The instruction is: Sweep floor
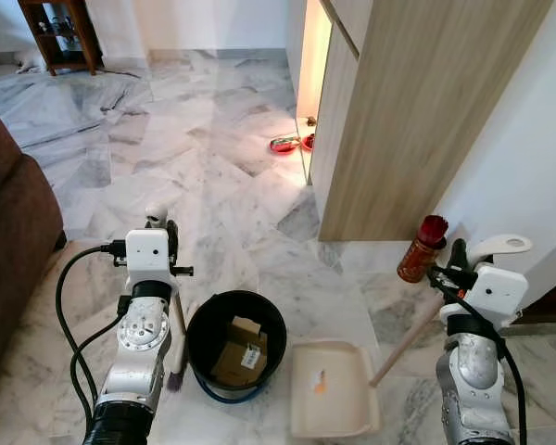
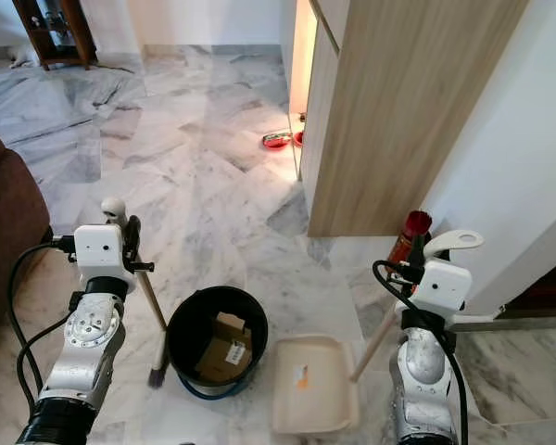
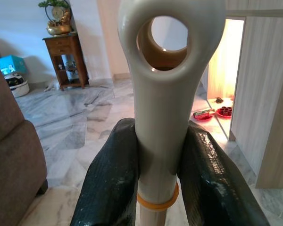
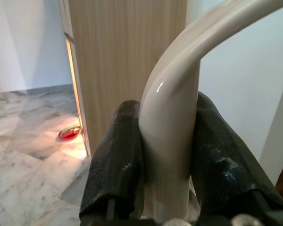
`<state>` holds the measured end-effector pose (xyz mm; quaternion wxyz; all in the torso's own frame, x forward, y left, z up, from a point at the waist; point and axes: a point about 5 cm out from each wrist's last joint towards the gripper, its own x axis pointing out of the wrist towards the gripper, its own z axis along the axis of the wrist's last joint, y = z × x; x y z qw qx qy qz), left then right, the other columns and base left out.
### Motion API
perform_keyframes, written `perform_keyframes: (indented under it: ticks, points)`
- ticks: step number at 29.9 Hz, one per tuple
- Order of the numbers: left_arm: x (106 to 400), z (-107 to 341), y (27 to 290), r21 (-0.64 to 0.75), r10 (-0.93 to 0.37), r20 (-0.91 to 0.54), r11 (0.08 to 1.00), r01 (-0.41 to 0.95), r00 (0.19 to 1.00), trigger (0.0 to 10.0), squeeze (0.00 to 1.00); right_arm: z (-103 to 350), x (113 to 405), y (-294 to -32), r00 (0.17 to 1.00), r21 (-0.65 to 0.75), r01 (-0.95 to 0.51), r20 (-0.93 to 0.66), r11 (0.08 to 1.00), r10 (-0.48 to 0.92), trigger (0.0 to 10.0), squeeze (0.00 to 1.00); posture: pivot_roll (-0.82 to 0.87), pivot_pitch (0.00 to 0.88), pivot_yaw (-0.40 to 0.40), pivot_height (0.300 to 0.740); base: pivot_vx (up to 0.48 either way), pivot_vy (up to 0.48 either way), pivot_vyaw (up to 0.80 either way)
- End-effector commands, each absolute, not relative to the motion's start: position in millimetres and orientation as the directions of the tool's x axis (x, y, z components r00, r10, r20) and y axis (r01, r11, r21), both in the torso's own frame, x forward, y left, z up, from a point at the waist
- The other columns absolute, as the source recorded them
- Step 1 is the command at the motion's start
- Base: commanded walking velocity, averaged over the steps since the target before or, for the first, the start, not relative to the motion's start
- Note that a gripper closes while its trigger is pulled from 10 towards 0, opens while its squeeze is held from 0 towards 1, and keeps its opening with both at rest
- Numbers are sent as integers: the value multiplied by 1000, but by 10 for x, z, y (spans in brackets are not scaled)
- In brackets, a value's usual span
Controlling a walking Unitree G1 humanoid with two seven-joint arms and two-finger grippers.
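The left gripper (image 3: 155, 183) is clamped on the cream handle of the broom (image 3: 166, 94), one black finger (image 3: 108, 183) pressed to each side just below the handle's hanging hole and just above an orange ring on the shaft. From the head views the broom's wooden shaft runs down from the jaws to a dark brush head resting on the marble floor (image 1: 204, 176), just beside the black bucket (image 1: 204, 320).

The right gripper (image 4: 167, 160) is closed around the curved cream handle of the dustpan (image 1: 332, 387), its fingers (image 4: 115, 165) squeezing the handle from both sides. The pole slants down from these jaws to the cream pan, which lies flat on the floor between the two arms, touching or nearly touching the bucket. A small orange scrap lies in the pan.

Inside the bucket sits a brown cardboard box (image 1: 241, 350) with a white label; its print is too small to read. A reddish bottle with a red cap (image 1: 421, 248) stands on the floor just beyond the right jaws, by the wooden cabinet (image 1: 417, 111). Red dishes (image 1: 285, 145) sit further off in the lit gap at the cabinet's far end. A brown sofa (image 1: 9, 241) lies beside the left arm.
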<state>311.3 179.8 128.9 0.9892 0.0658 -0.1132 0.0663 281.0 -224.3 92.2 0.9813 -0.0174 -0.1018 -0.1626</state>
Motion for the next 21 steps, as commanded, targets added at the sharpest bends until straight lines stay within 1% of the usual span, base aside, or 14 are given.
perform_keyframes:
  ticks: [1, 21]
  points:
    - [3102, 1358, 1782, 108, 106, 259, 985, -138, 960, 10000, 0, 1011, 2832, -2284, 911, 7, 328, 261, 945, -318, 10000, 0, 114, 103, -30, 740, 0, 0, 0]
    - [3100, 1324, 1758, 120, 80, 243, 986, -112, 967, 10000, 0, 942, 2814, -2264, 915, 27, 317, 256, 948, -313, 10000, 0, 114, 76, -12, 740, 0, 0, 0]
